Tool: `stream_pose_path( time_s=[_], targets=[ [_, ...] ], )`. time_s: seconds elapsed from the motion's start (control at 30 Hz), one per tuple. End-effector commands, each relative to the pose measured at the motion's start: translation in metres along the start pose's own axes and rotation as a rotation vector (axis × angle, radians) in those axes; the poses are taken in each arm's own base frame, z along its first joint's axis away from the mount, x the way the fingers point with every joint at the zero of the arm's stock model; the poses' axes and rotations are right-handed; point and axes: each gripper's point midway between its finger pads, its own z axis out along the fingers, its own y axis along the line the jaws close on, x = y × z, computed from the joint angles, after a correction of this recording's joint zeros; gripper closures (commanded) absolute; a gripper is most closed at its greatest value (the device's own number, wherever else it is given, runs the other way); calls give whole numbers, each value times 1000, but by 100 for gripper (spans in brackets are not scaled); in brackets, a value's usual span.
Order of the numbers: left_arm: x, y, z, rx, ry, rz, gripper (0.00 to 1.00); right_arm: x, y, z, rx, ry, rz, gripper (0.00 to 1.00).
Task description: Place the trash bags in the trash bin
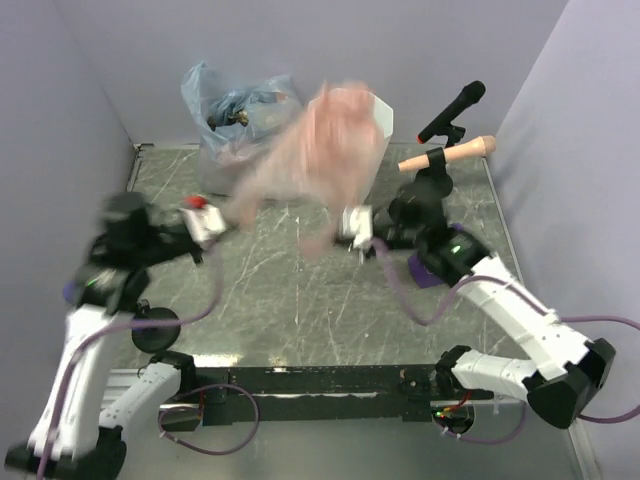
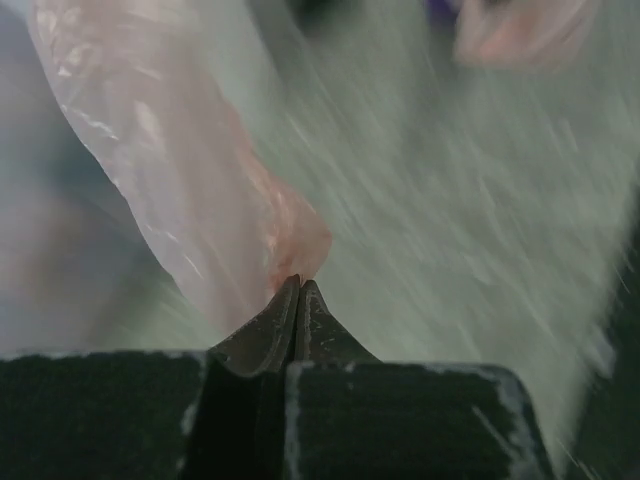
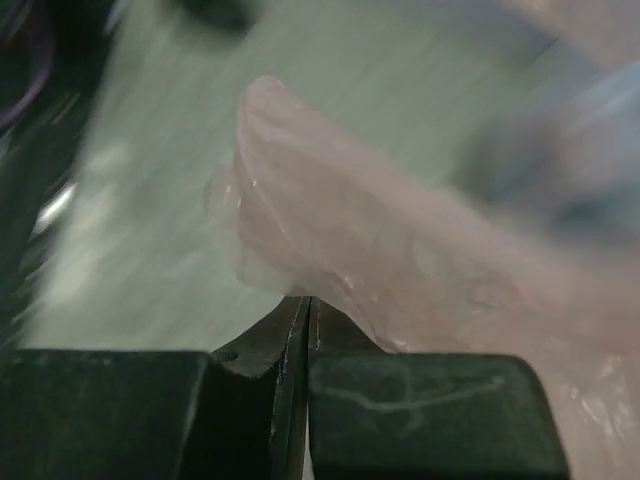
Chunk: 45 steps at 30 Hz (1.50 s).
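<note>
Near edge: a black rail point(image 1: 320, 380) runs between the two arm bases, with purple cables point(image 1: 415, 310) looping off both arms. The table point(image 1: 300, 310) is grey-green stone with pale veins, faintly glossy.

Mid-table: left gripper point(image 1: 205, 222) and right gripper point(image 1: 352, 222) are both up off the surface and well apart. Each is clenched on the pink bag point(image 1: 315, 150). In the left wrist view the dark tapered jaws meet at a point point(image 2: 298, 285) with a crumpled corner of pink film point(image 2: 190, 170) caught between them. In the right wrist view it is the same, jaws together point(image 3: 305, 300) and film point(image 3: 400, 240) bunched at the tips. The bag is thin, translucent and wrinkled, and it spreads wide between the two grips (heavily blurred from above, outline unclear).

Far side: the pink bag covers most of the bin point(image 1: 380, 112). Only a white, hard-edged corner shows past the bag's right side, near the back wall. Left of it sits a blue bag point(image 1: 225, 110), clear-bluish, stuffed and open at the top, with dark contents. To the right stands a black mic point(image 1: 455, 108), tilted on its stand, with a pale peach handle point(image 1: 462, 150) just below it. Plain lilac walls point(image 1: 300, 40) enclose three sides.
</note>
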Motion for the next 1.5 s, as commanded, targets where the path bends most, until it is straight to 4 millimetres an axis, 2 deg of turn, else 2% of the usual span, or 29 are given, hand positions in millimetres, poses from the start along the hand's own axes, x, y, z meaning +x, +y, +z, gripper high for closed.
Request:
stream_pose_path(
  time_s=[0.0,0.13,0.2,0.27,0.33,0.37,0.43,0.47,0.53,0.6,0.67,0.77,0.83,0.87,0.9,0.93,1.0,1.03,1.07,1.1,1.13,1.17,1.2,1.23,1.27,1.3,1.33,1.37,1.47],
  targets=[
    [135,-99,-28,322,390,-85,99,83,137,-42,-259,188,226,100],
    [102,-87,-23,171,289,-237,99,54,122,-52,-179,158,238,100],
    [92,-80,-19,121,275,-352,99,40,94,-50,-89,142,225,100],
    [89,-60,-12,6,290,-483,100,15,49,-48,38,66,217,100],
    [78,-22,-8,-169,279,-554,99,-10,-11,-46,194,12,231,100],
    [72,1,-6,-250,270,-557,99,-12,-42,-42,265,14,252,100],
    [40,57,-7,-428,198,-524,99,-21,-103,-32,383,15,249,100],
    [22,90,-13,-544,157,-499,99,-15,-138,-20,439,43,260,100],
    [-41,145,-31,-698,20,-417,99,-45,-189,-11,491,-21,241,100],
    [-109,184,-52,-797,-135,-305,99,-125,-229,-20,531,-201,114,100],
    [-175,207,-78,-879,-312,-215,99,-191,-245,-28,572,-352,-26,100],
    [-275,201,-135,-938,-646,-61,99,-296,-225,-57,619,-615,-325,100],
    [-317,180,-166,-933,-826,59,99,-339,-201,-78,647,-721,-516,100],
    [-328,169,-169,-899,-864,124,99,-347,-192,-81,640,-730,-573,100],
    [-328,163,-165,-873,-838,168,99,-347,-186,-80,636,-724,-580,100],
    [-317,163,-157,-863,-781,175,99,-338,-184,-79,644,-709,-548,100],
    [-250,165,-114,-797,-584,93,99,-288,-181,-53,598,-596,-410,100],
    [-198,152,-82,-701,-426,73,99,-253,-174,-35,555,-513,-342,100],
    [-145,128,-53,-554,-254,153,99,-204,-159,-17,504,-414,-276,100],
    [-72,89,-28,-355,-58,185,99,-120,-128,14,414,-266,-153,100],
    [0,36,-16,-128,107,170,99,-60,-89,30,287,-139,-51,100],
    [53,-7,-19,51,227,197,99,0,-33,39,87,0,-7,100],
    [98,-55,-31,217,328,183,99,51,25,34,-98,131,64,100],
    [124,-81,-42,287,398,142,99,86,75,23,-241,206,134,100],
    [141,-97,-52,296,445,100,99,104,119,2,-361,258,193,100],
    [149,-108,-63,299,476,100,99,107,143,-12,-409,261,226,100],
    [153,-116,-72,306,492,120,99,103,157,-24,-404,248,239,100],
    [152,-120,-78,290,492,137,99,97,160,-29,-368,231,256,100],
    [138,-116,-81,184,438,124,99,67,147,-38,-262,162,255,100]
  ],
)
